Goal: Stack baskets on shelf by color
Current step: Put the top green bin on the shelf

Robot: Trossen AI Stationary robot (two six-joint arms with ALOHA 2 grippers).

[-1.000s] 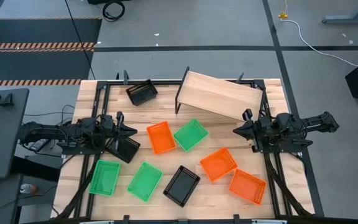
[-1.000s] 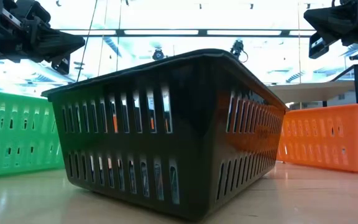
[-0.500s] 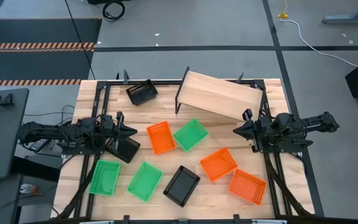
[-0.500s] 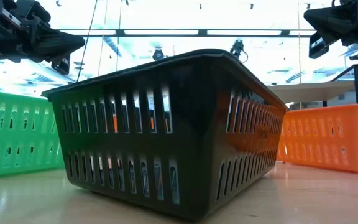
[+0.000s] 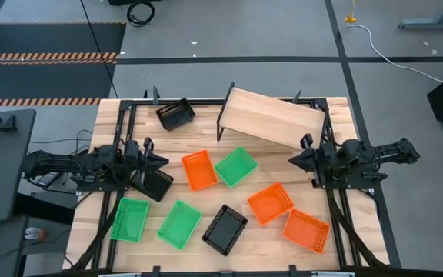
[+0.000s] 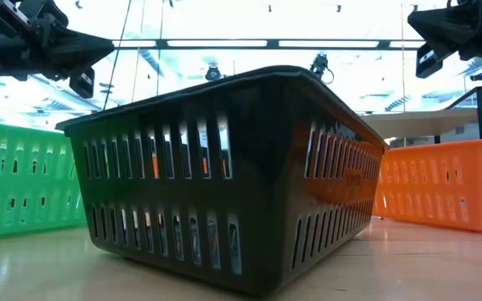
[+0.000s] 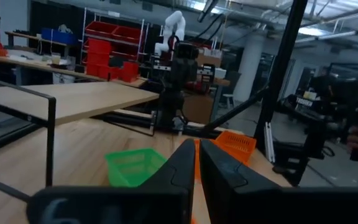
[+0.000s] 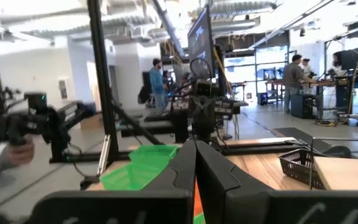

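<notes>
Nine slotted mesh baskets: three orange (image 5: 199, 169) (image 5: 271, 202) (image 5: 306, 230), three green (image 5: 236, 166) (image 5: 130, 219) (image 5: 180, 224), three black (image 5: 175, 115) (image 5: 224, 228) (image 5: 156, 184), with the walls cut in rows of vertical slits, seen plainly on the black one in the low view. Shelf (image 5: 271, 118) is pale plain wood on black legs; tabletop (image 5: 121, 131) is light slatted wood with black rails; both arms are dark. Floor is grey with black lines, plus an orange-and-black striped strip (image 5: 48, 56) bordering a dark mat.
</notes>
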